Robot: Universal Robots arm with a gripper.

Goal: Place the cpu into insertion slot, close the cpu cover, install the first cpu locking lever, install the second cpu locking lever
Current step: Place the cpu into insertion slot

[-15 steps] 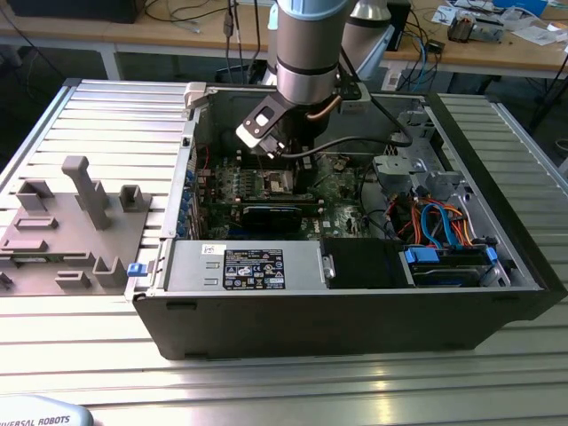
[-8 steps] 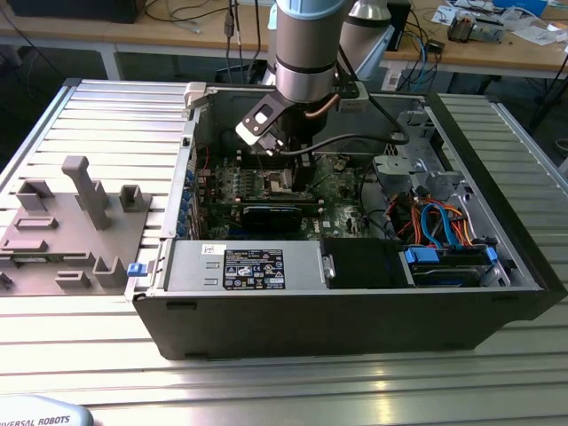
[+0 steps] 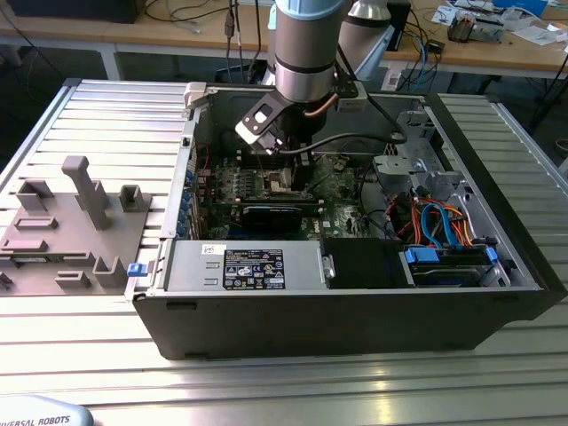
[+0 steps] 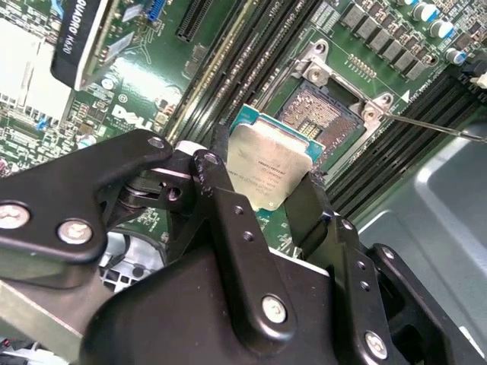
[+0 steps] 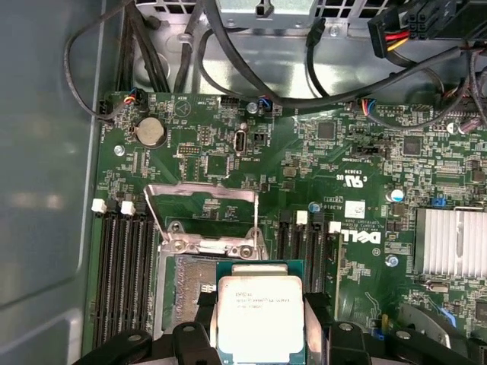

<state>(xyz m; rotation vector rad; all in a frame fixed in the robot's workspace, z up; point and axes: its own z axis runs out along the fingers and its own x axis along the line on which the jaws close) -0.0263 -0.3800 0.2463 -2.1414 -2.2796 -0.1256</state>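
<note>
Step in hand: the first one, placing the chip; judging by the open slot, none of the later steps has begun.
Gripper: the gripper (image 4: 262,182) pinches the chip (image 4: 270,163) by two opposite edges, one black finger (image 4: 217,163) on each side, silvery face towards the cameras.
Chip relative to the slot: held just above the slot (image 4: 323,114) and off to one side of it. In the second wrist view it tips at an angle to the slot's rim. I cannot tell whether its lower corner touches the rim.
Slot: a dark square recess with a metal rim in the green board (image 5: 228,137). Its contact field is bare and nothing sits in it.
Cover relative to the slot: the cover (image 5: 199,191) stands raised on its hinge at the slot's far edge, so the board shows through its window.
Lever relative to the slot: a thin lever rod (image 4: 426,124) runs outward from one corner of the slot and looks released.
Other parts by the slot: long black memory sockets (image 5: 122,274) run along both sides of it.
Arm relative to the slot: in the exterior view the arm (image 3: 306,53) reaches down into the open computer case (image 3: 355,319), right over the slot.
What seating calls for: in my judgement, the chip brought level and square with the rim and centred over the recess. It should go down gently, because the contacts look delicate, and the cover has to keep clear.
</note>
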